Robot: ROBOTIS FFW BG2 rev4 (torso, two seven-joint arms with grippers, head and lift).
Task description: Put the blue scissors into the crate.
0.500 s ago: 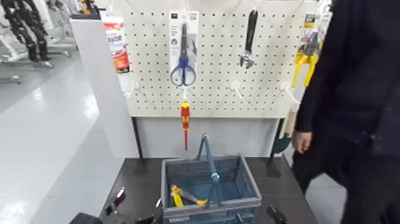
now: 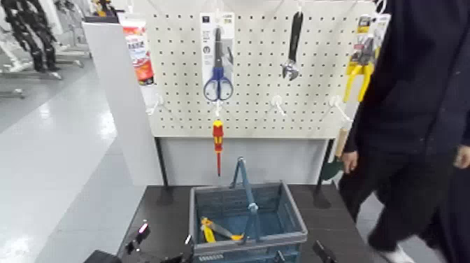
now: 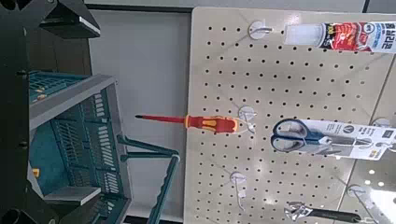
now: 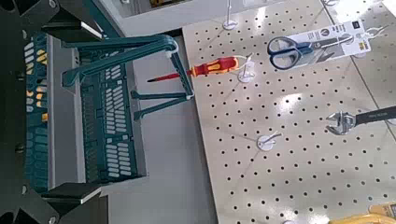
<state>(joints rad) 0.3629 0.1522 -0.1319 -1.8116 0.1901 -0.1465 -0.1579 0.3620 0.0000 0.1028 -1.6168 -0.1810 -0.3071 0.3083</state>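
Note:
The blue scissors [image 2: 217, 84], on a tall white card, hang on the pegboard [image 2: 266, 105] above the crate [image 2: 287, 210]. They also show in the left wrist view [image 3: 301, 136] and the right wrist view [image 4: 291, 49]. The grey-blue crate stands on the dark table with a blue handle raised. My left gripper [image 2: 138, 236] sits low at the table's front left, its fingers [image 3: 67, 17] apart and empty. My right gripper [image 2: 323, 252] sits low at the front right, its fingers [image 4: 67, 13] apart and empty. Both are far below the scissors.
A red-and-yellow screwdriver [image 2: 217, 137] hangs under the scissors. A wrench [image 2: 292, 43] and yellow-handled pliers [image 2: 358, 73] hang further right. A yellow-handled tool [image 2: 212, 231] lies in the crate. A person in dark clothes [image 2: 412, 112] stands at the right by the pegboard.
The person at the right has shifted and a second hand now shows at the right edge. Both grippers and the scissors stay where they were.

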